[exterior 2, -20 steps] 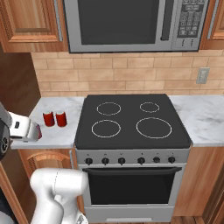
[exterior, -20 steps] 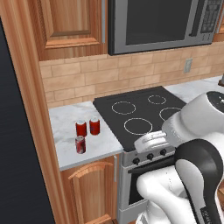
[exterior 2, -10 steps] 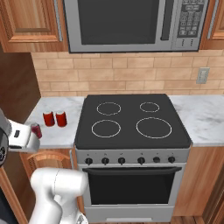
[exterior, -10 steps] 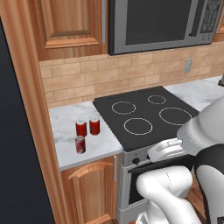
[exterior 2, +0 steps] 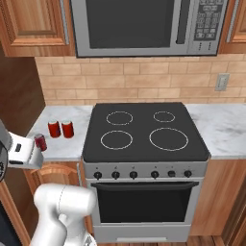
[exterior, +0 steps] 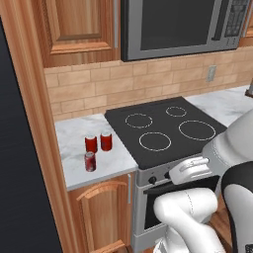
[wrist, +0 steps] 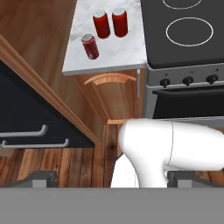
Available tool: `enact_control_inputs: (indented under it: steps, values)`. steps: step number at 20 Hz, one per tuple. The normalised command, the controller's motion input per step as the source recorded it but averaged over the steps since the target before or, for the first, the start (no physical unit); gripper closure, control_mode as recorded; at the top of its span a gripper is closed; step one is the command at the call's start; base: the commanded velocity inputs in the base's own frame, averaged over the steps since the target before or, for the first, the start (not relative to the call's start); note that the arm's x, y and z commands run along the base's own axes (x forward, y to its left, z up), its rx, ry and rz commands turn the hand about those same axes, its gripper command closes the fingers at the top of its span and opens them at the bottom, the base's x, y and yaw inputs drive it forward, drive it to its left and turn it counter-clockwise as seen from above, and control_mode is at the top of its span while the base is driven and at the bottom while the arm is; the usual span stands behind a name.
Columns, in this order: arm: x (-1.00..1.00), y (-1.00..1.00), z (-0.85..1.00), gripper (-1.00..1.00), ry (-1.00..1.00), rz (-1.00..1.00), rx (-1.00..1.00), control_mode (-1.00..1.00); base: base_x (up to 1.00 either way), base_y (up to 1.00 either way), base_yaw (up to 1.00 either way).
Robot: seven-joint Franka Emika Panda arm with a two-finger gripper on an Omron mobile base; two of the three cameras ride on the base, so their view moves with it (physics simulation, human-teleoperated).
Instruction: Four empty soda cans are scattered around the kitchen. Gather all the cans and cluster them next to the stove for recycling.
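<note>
You have three soda cans (exterior: 97, 147) clustered on the tabletop (exterior: 74, 133) near its stove (exterior: 163, 131) edge, one can left to fetch, hand (wrist: 111, 178) spread empty.

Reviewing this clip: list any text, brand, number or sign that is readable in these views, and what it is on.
No text can be read.
Microwave keypad: button marks too small and blurred to read.
Soda cans: red with silver tops, no legible brand or label.
Stove knobs: no readable markings.
Wall outlet: no text.
</note>
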Motion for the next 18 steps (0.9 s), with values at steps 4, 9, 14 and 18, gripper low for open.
enact_control_inputs:
  steps: [4,9,14,18]
  values:
    - [0.00,0.00,0.00,-1.00,0.00,0.00,0.00,1.00,-0.14,0.00,0.00]
    - [0.00,0.00,0.00,-1.00,0.00,0.00,0.00,1.00,-0.25,0.00,0.00]
    - [0.00,0.00,0.00,-1.00,0.00,0.00,0.00,1.00,-0.71,0.22,0.00]
    - [0.00,0.00,0.00,-1.00,0.00,0.00,0.00,1.00,-0.78,0.31,0.00]
